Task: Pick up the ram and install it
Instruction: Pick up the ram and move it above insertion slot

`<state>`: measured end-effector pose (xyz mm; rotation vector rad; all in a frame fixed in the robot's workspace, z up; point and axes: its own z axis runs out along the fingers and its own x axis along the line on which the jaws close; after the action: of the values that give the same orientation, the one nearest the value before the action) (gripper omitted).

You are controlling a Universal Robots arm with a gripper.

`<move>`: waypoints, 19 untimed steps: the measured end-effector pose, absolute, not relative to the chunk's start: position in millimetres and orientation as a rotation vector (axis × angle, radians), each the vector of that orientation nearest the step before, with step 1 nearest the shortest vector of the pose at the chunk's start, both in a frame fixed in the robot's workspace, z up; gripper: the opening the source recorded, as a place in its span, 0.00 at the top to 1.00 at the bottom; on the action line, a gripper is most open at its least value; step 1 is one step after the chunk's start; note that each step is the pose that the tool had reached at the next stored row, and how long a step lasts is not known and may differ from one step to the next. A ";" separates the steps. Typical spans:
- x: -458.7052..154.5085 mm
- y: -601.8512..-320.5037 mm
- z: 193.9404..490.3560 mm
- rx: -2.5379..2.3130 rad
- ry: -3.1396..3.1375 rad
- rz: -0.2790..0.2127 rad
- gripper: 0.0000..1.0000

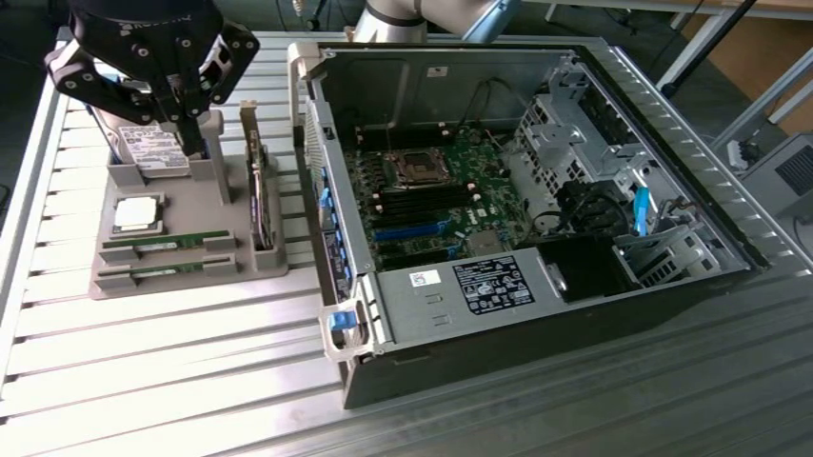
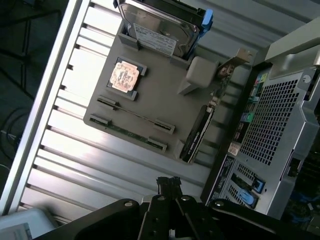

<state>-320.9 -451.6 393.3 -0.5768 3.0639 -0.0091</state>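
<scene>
**Exterior view.** A slatted metal table [image 1: 166, 371] fills the scene under bright light. Beyond its far edge are a grey floor, table legs and a brown panel at the exterior view's right.

An open computer case [image 1: 420, 71] lies on its side on the table, with the green motherboard [image 1: 439, 205] showing inside. A grey tray [image 1: 190, 205] sits to the exterior view's left of the case. The tray holds a hard drive [image 1: 150, 148] at its far end and a CPU [image 1: 137, 214] in the middle. A card [image 1: 263, 205] stands upright along the side nearest the case.

Two alike green sticks stand on edge in slots at the tray's near end. The first ram stick [image 1: 166, 241] is just beside the CPU. The second ram stick [image 1: 163, 273] is at the tray's edge. I cannot tell which one is to be fitted.

The grey arm [image 1: 420, 14] reaches in from the far side. Its black gripper [image 1: 193, 143] points down over the tray's far end, by the hard drive. Its fingers are pressed together and hold nothing.

**Wrist view.** The gripper [image 2: 169, 182] looks down on the tray [image 2: 160, 95], with its fingers closed and empty. The first ram stick [image 2: 136, 114] and the second ram stick [image 2: 129, 132] are both seated in their slots, well apart from the fingertips. The CPU [image 2: 125, 76], hard drive [image 2: 160, 30] and card [image 2: 195, 135] are in their places, and the table [image 2: 75, 140] shines. The case [image 2: 285, 110] stands beside the tray. A dark floor with cables lies past the table's edge.
</scene>
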 end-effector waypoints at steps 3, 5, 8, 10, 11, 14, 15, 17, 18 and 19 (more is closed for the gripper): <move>-320.9 -451.6 393.3 -0.604 3.059 -0.009 0.91; -320.9 -451.6 393.3 -0.616 3.056 -0.009 0.91; -320.9 -451.6 393.3 -0.630 3.053 -0.008 0.91; -320.9 -451.6 393.3 -0.641 3.051 -0.008 0.91; -320.9 -451.6 393.3 -0.648 3.050 -0.008 0.91; -320.9 -451.6 393.3 -0.675 3.044 -0.008 0.91; -320.9 -451.6 393.3 -0.680 3.042 -0.008 0.91; -320.9 -451.6 393.3 -0.697 3.039 -0.008 0.91; -320.9 -451.6 393.3 -0.703 3.037 -0.008 0.91; -320.9 -451.6 393.3 -0.709 3.036 -0.007 0.91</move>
<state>-320.9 -451.6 393.3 -0.7092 3.0358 -0.0075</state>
